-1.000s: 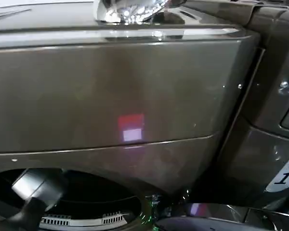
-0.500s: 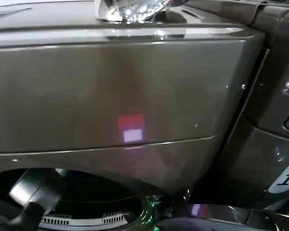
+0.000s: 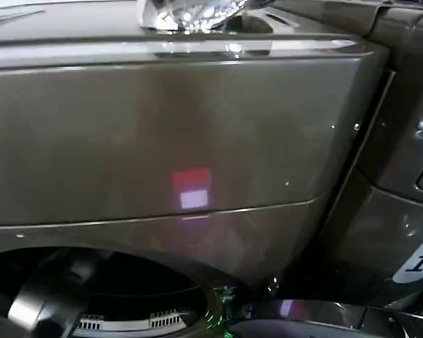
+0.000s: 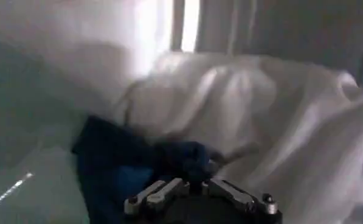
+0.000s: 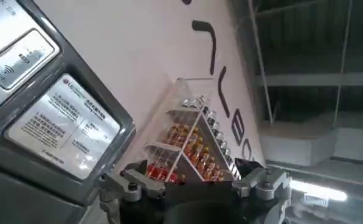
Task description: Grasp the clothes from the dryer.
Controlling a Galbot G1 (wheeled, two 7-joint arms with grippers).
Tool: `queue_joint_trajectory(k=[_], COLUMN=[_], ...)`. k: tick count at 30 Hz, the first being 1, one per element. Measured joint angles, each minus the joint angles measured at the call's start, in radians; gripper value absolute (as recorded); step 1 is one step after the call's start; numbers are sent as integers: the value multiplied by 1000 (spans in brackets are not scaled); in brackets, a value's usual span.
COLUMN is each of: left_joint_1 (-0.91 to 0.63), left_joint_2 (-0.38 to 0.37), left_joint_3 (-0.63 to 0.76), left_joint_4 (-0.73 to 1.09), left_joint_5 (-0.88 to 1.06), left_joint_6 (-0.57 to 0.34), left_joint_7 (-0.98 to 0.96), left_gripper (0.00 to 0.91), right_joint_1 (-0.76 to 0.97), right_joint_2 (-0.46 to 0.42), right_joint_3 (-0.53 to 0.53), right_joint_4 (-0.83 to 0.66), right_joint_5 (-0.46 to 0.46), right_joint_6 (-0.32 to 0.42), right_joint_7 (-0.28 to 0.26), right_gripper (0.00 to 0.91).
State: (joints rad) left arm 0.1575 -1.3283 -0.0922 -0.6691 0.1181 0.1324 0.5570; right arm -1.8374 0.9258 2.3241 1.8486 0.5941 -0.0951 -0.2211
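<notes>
Left arm [image 3: 46, 299]: a thick cylindrical link with a matt grey metallic casing and a darker rounded end. Left gripper [image 4: 196, 193]: a black body carrying 2 silver metal finger linkages, each a flat bar with rounded ends, the outer one ending in a small round screw head. Right gripper [image 5: 196, 182]: the same black housing with 2 grey metal linkage brackets, each fixed by round silver bolts at its joints.
</notes>
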Motion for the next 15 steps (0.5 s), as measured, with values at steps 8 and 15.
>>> queue_joint_trajectory(k=[8, 15], left_joint_1=[67, 89], left_joint_2=[2, -18], left_joint_3=[-41, -73], left_joint_4=[-127, -180], left_joint_5=[-162, -289], left_joint_6=[-65, -121], left_joint_7=[-195, -360], left_gripper=[0, 0], right_joint_1=[9, 10], right_joint_2=[0, -4], right_joint_3=[-9, -10], right_joint_4=[1, 0], right_joint_5=[-1, 2], right_joint_6=[2, 5], right_joint_7=[-2, -3], right_gripper=[907, 907])
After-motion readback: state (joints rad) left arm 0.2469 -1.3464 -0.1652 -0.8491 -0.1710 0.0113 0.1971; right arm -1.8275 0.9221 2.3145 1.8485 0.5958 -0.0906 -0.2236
